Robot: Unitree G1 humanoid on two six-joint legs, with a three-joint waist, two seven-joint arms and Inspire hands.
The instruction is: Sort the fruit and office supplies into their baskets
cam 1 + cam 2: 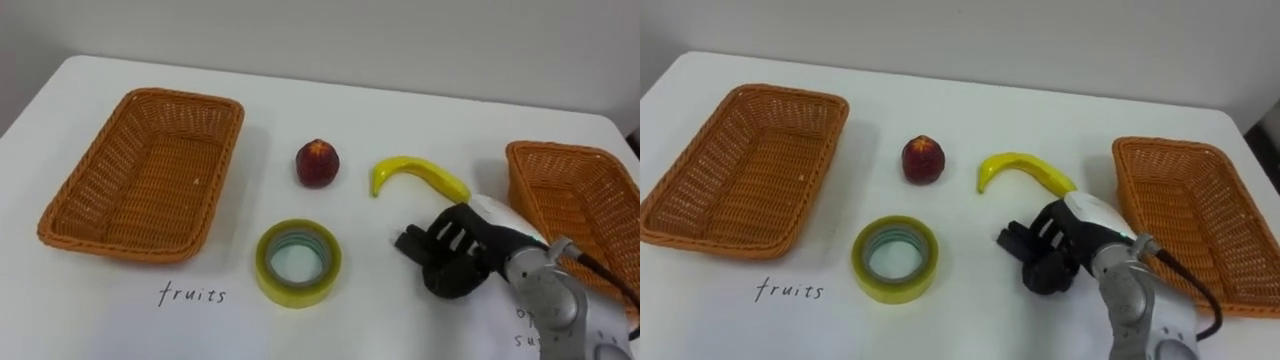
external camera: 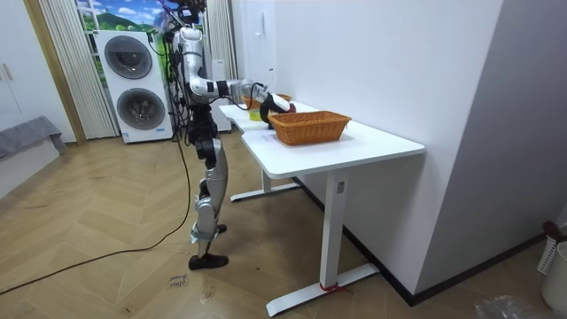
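the right hand [image 1: 1055, 255] hangs low over the white worktop [image 1: 970, 100], palm down, reaching toward the robot's left. whether it is clenched or grasping something cannot be told, since its underside is hidden. just beyond it lies the yellow banana [image 1: 1025, 168], flat on the worktop. its long axis runs left to right, its arch bows away from the robot, and its left tip hooks back toward the robot. left of the banana sits a red fruit [image 1: 924, 160]. nearer the robot, a roll of yellowish tape [image 1: 895, 260] lies flat, hole up. the right wicker basket [image 1: 1160, 145] is beside the hand, and the left wicker basket [image 1: 830, 130] is well apart, with the handwritten word "fruits" [image 1: 790, 291] before it.
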